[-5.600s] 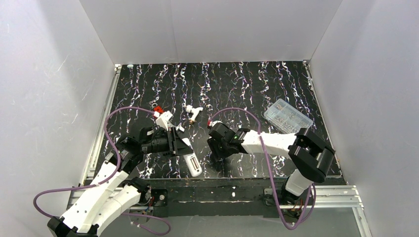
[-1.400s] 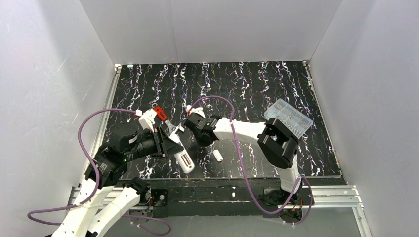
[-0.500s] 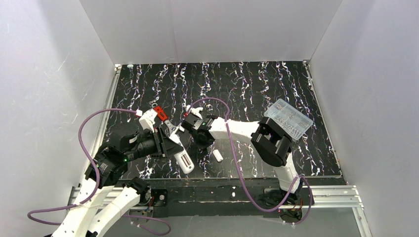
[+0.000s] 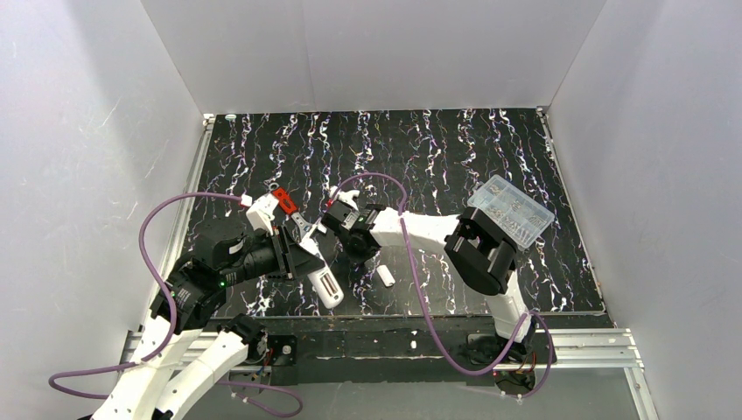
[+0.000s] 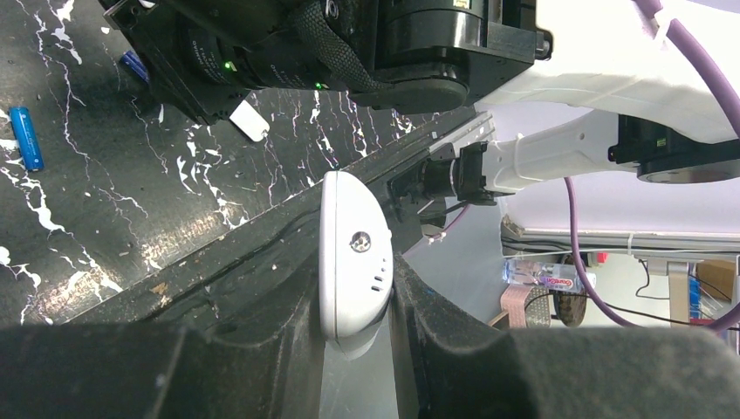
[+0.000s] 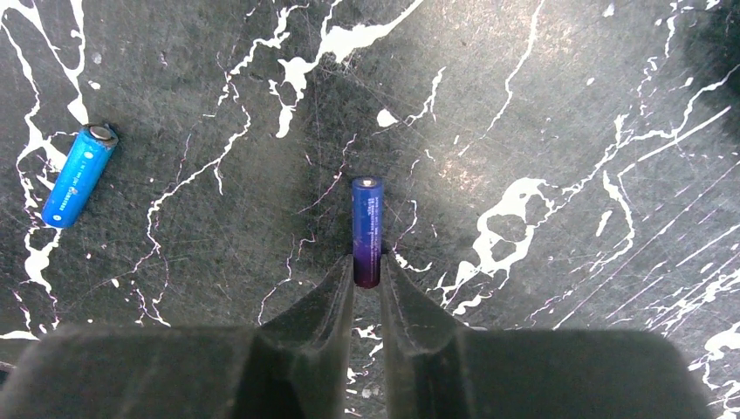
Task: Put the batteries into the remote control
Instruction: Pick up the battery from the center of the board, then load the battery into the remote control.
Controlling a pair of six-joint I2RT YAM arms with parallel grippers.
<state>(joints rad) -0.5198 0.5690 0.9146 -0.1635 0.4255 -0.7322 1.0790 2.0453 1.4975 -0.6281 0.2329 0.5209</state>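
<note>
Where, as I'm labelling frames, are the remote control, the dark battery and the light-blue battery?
remote control (image 5: 353, 253): left wrist view, middle of its rounded white end.
dark battery (image 6: 366, 229): right wrist view, middle of its barrel.
light-blue battery (image 6: 78, 175): right wrist view, middle of its barrel.

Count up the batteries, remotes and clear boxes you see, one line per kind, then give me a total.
Batteries: 2 (blue battery, purple battery)
Remote control: 1
Clear box: 1
Total: 4
</note>
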